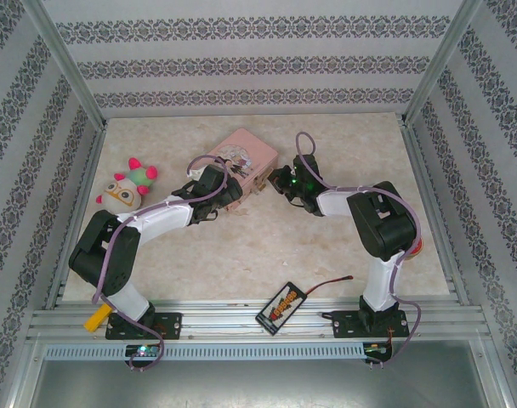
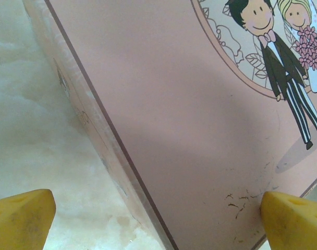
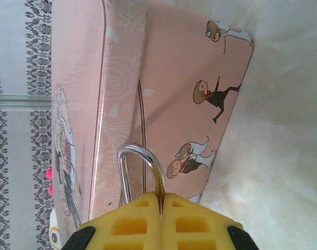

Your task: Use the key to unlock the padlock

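your right gripper [image 3: 161, 200] has its yellow fingers pressed flat together on the padlock [image 3: 143, 148]. the silver shackle stands out of them, both legs running down into the fingers, and the body is hidden behind them. the padlock's long axis lies in line with the fingers. the arch points straight away from the gripper, and in the wrist view it lies across the side wall of the pink tin [image 3: 190, 94], near the line where lid meets base. you cannot tell whether the shackle passes through anything on the tin.

your left gripper [image 2: 156, 208] is spread wide. one yellow fingertip [image 2: 20, 219] is over the pale table [image 2: 33, 104] and the other over the tin's printed lid, with the tin's edge running between them. contact with the tin cannot be judged.
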### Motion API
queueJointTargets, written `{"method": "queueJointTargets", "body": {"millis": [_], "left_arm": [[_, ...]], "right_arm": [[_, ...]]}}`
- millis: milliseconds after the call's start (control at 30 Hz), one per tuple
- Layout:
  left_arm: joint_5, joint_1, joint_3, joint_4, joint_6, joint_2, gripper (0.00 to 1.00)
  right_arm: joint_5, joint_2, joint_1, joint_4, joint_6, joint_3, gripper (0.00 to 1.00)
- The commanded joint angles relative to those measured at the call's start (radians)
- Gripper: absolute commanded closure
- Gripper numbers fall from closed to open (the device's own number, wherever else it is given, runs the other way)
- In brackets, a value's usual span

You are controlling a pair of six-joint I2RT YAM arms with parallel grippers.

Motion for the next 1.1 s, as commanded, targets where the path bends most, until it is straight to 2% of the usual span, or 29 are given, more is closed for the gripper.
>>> {"method": "queueJointTargets", "body": {"millis": [0, 333, 700, 1067], "left_arm": [[-0.001, 0.019, -0.042, -0.081, 0.001, 0.01, 0.01], [0.033, 0.048, -0.089, -0.03, -0.018, -0.036, 0.01], [0.034, 0.057, -0.108, -0.036, -0.017, -0.116, 0.01], [0.033, 0.067, -0.145, -0.041, -0.028, -0.178, 0.01]], "right_arm": [[0.016, -0.021, -0.003, 0.031, -0.01, -0.011, 1.0], [-0.046, -0.124, -0.019, -0.02, -0.077, -0.11, 1.0], [-0.263, -0.212, -0.091, -0.14, -0.194, -0.187, 1.0], [-0.453, -0.261, -0.173, -0.36, -0.407, -0.173, 1.0]]}}
